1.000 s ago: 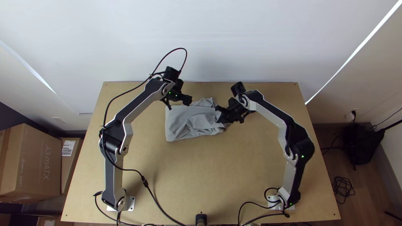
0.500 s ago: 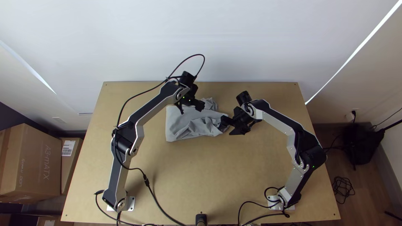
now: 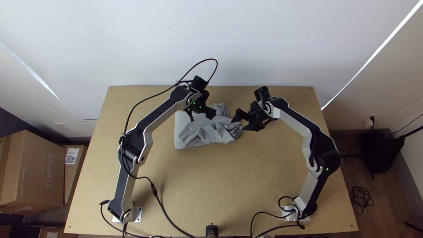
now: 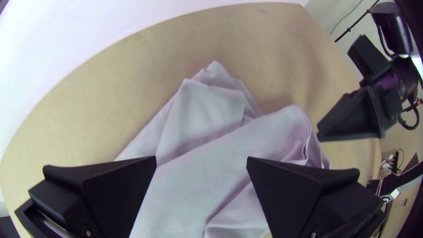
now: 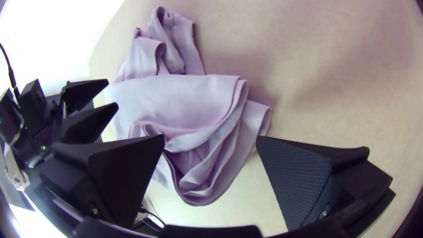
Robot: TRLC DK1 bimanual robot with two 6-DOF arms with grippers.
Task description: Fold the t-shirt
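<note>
- The left gripper (image 4: 202, 159) has its fingers spread wide over the t-shirt (image 3: 187, 130), with no cloth pinched between them.
- The right gripper (image 5: 211, 139) is also wide open and holds nothing, close by the bunched end of the shirt.
- The shirt lies on the far half of the table (image 3: 198, 185), roughly midway between the arms. Its left part is fairly flat with neat edges; its right end is rumpled in loose layers, and a crumpled piece juts out on the far side.
- The fold looks partly done: the cloth seems gathered into a compact bundle, but the loose end and the jutting piece probably need tucking in and smoothing.
- The left arm (image 3: 166, 109) reaches up and inward; the right arm (image 3: 291, 124) bends in from its side.
</note>
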